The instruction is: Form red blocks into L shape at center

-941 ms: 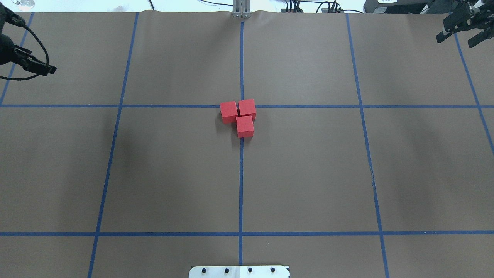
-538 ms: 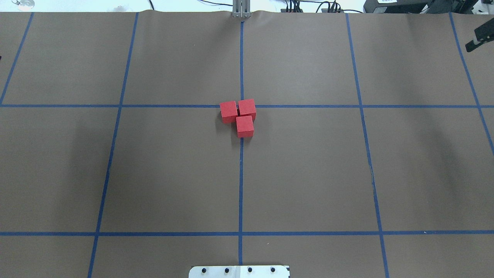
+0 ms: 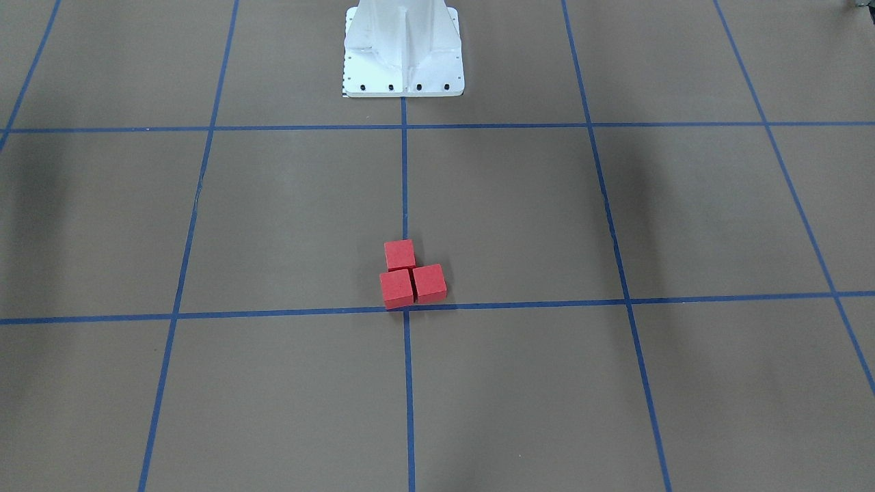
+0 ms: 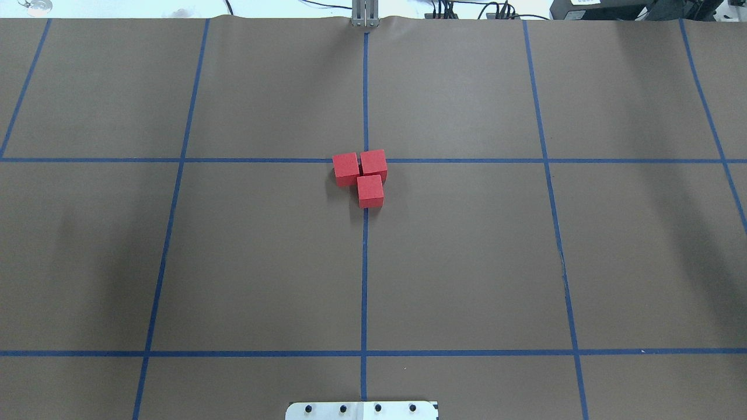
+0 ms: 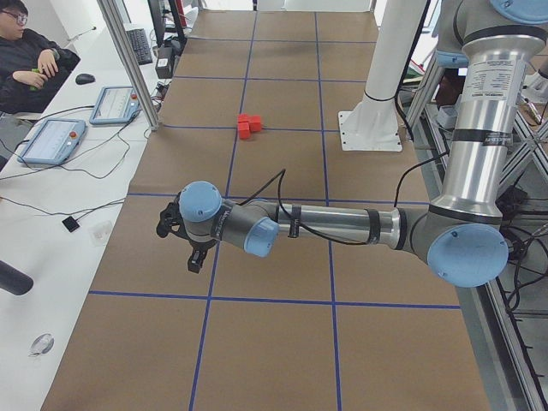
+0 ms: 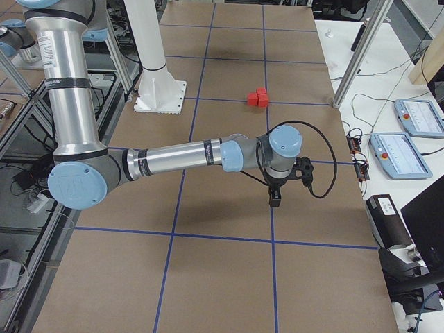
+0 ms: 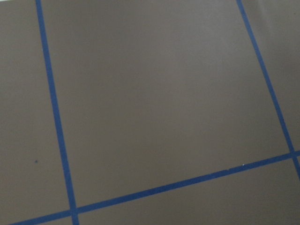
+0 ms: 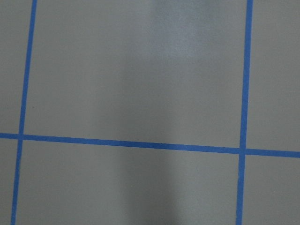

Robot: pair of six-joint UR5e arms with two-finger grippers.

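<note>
Gridding brown paper (image 4: 262,262), blue tape (image 4: 364,280), red blocks (image 4: 367,181), pendants (image 5: 112,104)

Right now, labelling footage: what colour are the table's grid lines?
Blue tape lines, clearest in the overhead exterior view.

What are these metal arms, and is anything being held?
It is a robot: two silver arms by a white pedestal, each ending in a black two-finger gripper, the left gripper and the right gripper. Two pictures look down on the brown paper-covered table, two look from its ends, two from the wrists, seeing only paper and blue tape lines. Three small red cubes sit touching in an L at the middle tape crossing. Both grippers hang far from them, so no cube is held; open or shut, I cannot tell.
</note>
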